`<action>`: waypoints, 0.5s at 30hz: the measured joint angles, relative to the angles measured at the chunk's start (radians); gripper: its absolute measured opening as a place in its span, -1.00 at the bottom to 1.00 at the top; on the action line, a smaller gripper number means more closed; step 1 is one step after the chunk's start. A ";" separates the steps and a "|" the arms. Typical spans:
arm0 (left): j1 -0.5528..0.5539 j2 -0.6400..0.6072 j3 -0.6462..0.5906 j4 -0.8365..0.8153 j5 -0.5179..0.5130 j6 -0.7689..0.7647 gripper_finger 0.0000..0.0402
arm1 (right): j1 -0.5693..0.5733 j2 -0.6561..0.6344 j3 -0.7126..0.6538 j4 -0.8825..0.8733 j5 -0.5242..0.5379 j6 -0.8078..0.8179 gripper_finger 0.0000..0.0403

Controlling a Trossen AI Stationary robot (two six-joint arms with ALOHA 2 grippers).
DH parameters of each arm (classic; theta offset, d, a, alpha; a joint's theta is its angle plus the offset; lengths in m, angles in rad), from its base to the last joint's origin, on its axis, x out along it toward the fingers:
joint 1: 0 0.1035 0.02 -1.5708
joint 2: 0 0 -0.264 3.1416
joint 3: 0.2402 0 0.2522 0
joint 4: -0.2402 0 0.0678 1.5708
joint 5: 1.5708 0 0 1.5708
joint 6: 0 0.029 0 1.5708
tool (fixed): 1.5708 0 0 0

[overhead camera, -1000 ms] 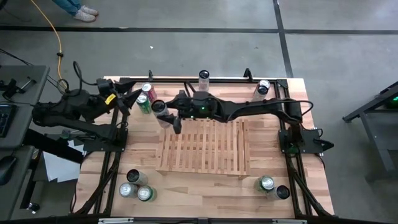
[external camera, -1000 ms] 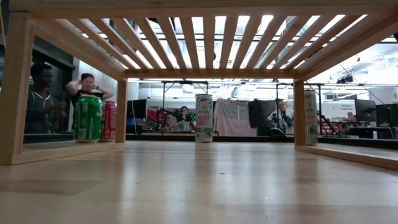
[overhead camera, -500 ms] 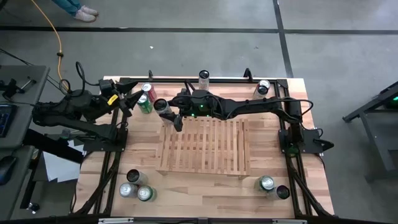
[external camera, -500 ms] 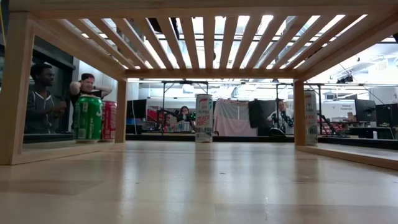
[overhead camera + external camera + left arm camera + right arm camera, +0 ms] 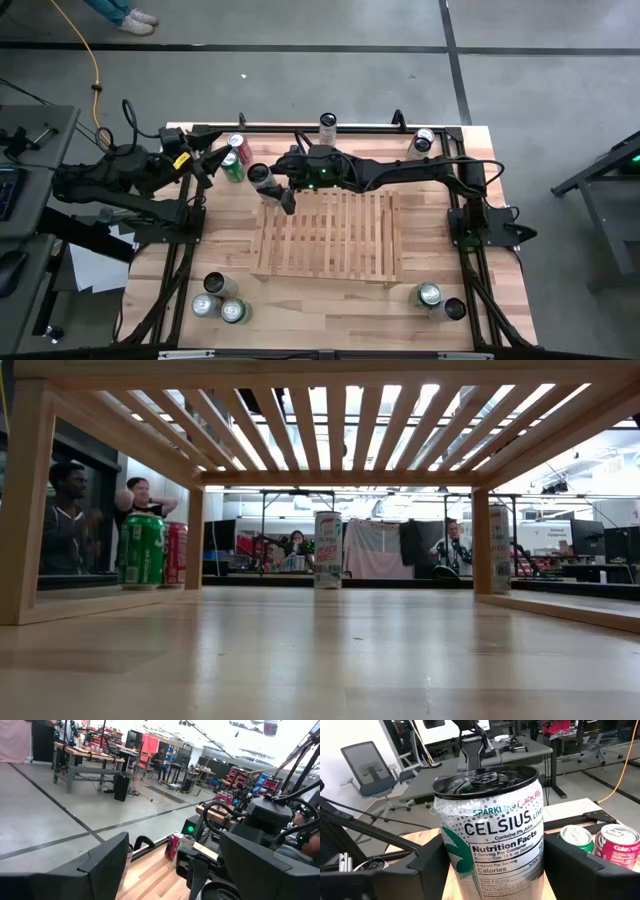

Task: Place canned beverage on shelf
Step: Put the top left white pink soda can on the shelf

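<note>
- Wooden tabletop (image 5: 440, 250) below, slatted shelf (image 5: 330, 235) at its middle.
- My right claw (image 5: 272, 185) pinches the Celsius can (image 5: 487, 830) just off the shelf's far left corner.
- I reckon: carry it inward, level it, and lower the base flat across the slats.
- Left claw (image 5: 205, 165) is spread, waiting left of the shelf.
</note>
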 joint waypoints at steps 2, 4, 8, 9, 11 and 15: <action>0.000 0.000 0.000 0.000 0.000 0.000 0.51 | 0.000 -0.001 0.000 -0.005 0.000 0.001 0.37; 0.000 0.002 0.000 -0.001 0.000 0.000 0.51 | 0.000 -0.001 0.000 -0.007 0.000 0.001 0.41; 0.000 0.028 0.000 -0.026 0.008 0.000 0.51 | 0.000 -0.001 0.001 -0.010 0.013 0.002 0.43; 0.000 0.039 0.000 -0.044 0.019 0.000 0.51 | 0.001 -0.001 0.001 -0.010 0.019 0.001 0.43; 0.000 0.058 0.000 -0.105 0.051 -0.001 0.51 | 0.001 -0.001 0.001 -0.012 0.023 0.001 0.44; 0.000 0.085 -0.001 -0.255 0.138 -0.071 0.48 | 0.000 -0.001 0.001 -0.025 0.025 -0.002 0.44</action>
